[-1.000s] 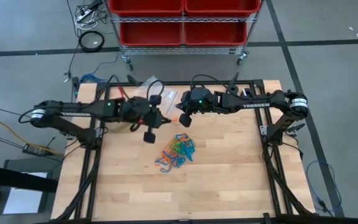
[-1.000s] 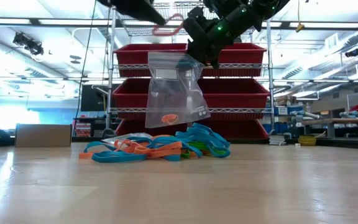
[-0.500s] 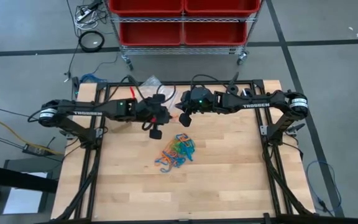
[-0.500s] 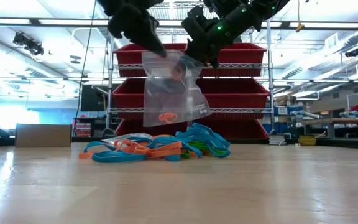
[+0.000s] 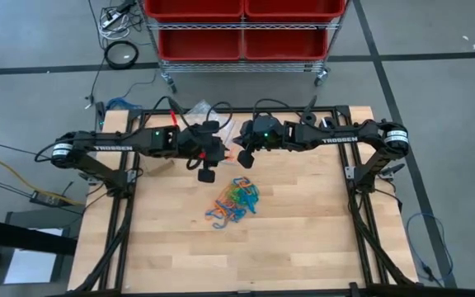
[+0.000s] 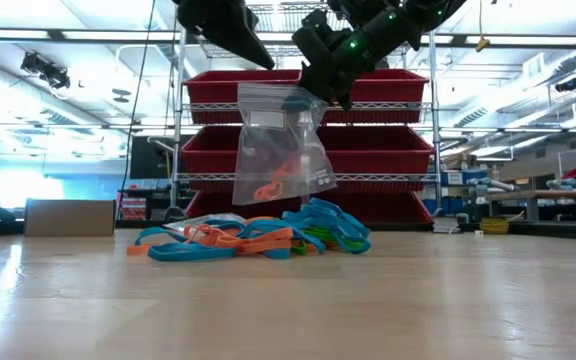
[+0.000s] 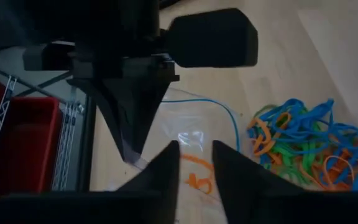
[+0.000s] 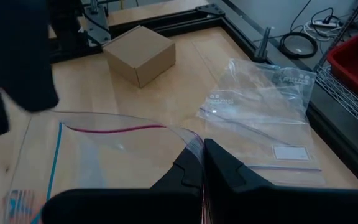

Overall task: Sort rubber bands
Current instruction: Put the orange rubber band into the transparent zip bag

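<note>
So your right gripper (image 8: pixel 202 163) has its fingers pinched on the rim of the clear bag (image 6: pixel 280 145), holding it up. Your left gripper (image 7: pixel 194 163), fingers apart, sits at the bag's mouth. Next, fetch another orange band. The rubber bands (image 5: pixel 236 200) lie below (too many to count).

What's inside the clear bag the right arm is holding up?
The bag, pinched by the right pincer, holds orange rubber bands near its bottom. How many cannot be counted; they overlap and the plastic glares.
</note>
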